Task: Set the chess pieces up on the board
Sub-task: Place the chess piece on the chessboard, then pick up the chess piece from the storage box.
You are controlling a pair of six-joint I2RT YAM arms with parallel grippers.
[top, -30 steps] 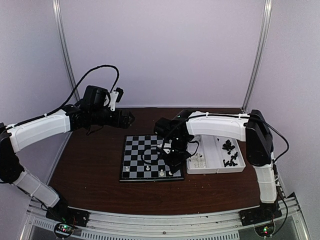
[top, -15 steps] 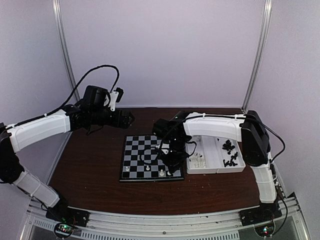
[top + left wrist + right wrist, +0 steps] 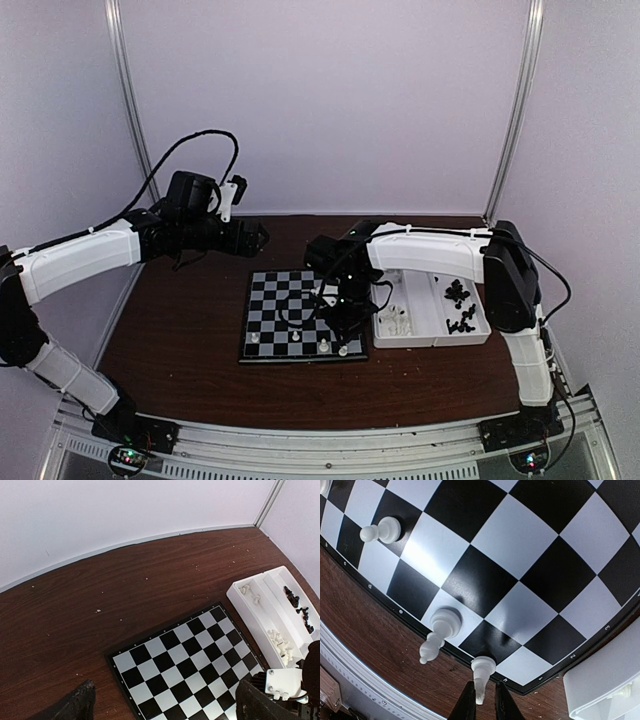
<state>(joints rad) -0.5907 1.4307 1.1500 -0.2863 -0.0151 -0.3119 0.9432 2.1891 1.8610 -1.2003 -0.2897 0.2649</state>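
Two right fingers (image 3: pixel 466 704) flank a white plastic chess piece (image 3: pixel 481 672) at the checkered board (image 3: pixel 520 555) edge, grip unclear; brushing could topple it. Left fingers (image 3: pixel 75 706) gape.

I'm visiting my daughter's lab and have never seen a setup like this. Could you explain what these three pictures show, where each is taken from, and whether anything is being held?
You see two robot arms, a left arm and a right arm, bolted at the near edge of a brown table. The wide picture comes from a fixed camera above and behind them. The other two come from a small camera on each wrist.

On the table lie a chessboard and a white tray, with spare white pieces in one compartment and black pieces in the other. A few placed white pieces stand along the board's near edge.

The left gripper is wide open and holds nothing. The right gripper has its fingers on either side of a corner white piece; whether they squeeze it is unclear.
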